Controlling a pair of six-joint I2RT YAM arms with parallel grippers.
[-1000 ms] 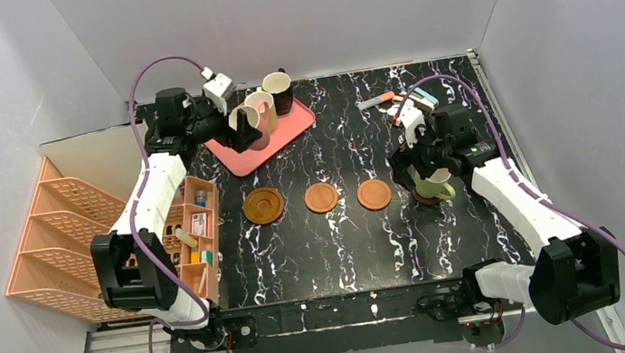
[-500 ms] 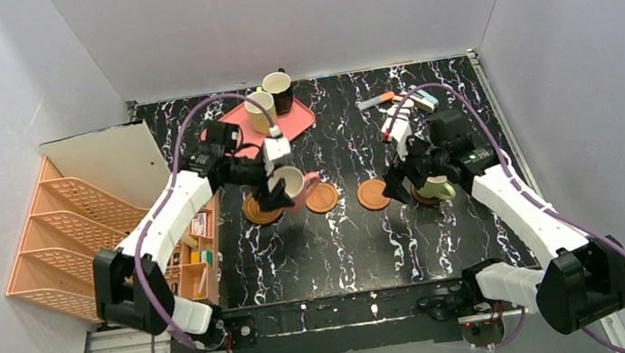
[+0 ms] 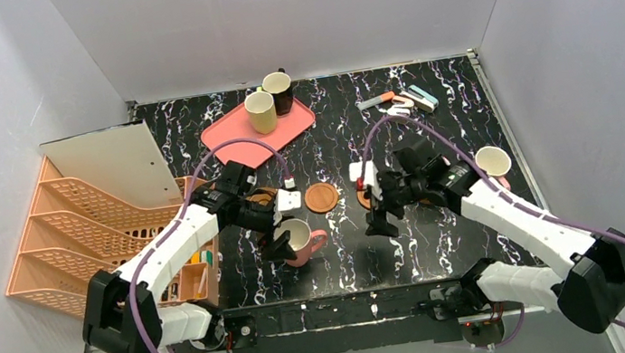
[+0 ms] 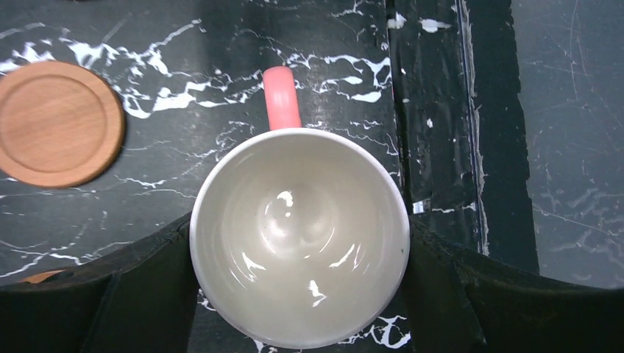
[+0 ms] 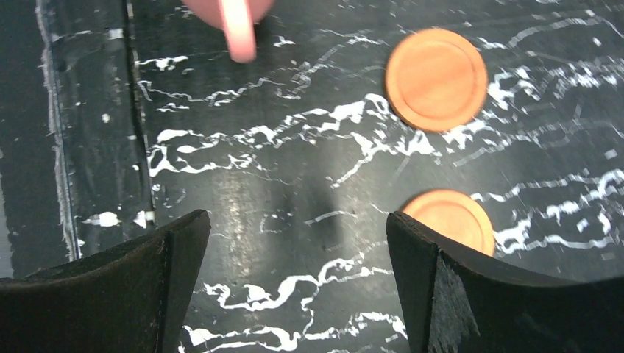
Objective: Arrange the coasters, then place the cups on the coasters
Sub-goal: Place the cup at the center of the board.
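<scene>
Walls: pale grey panels on three sides;
Table (image 3: pixel 346 254): black, white-veined marble pattern;
Pink tray (image 3: pixel 226 138): near the far edge, carrying a yellow-green cup (image 3: pixel 261 111) and a dark brown cup (image 3: pixel 279 91);
Left gripper (image 3: pixel 283 233): nearer than the tray, jaws spread round a pink cup (image 4: pixel 298 235), clasping its sides;
Right gripper (image 5: pixel 294 254): nearer and right of the tray, jaws wide apart, empty;
Coaster (image 3: pixel 322 197): bare, nearer than the tray, apart from the pink cup.

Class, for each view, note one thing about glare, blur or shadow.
Left wrist: sharp, with bright glints inside the pink mug. Right wrist: slightly smeared, with a pale sheen on the table. Top: even light, no harsh shadows.
</scene>
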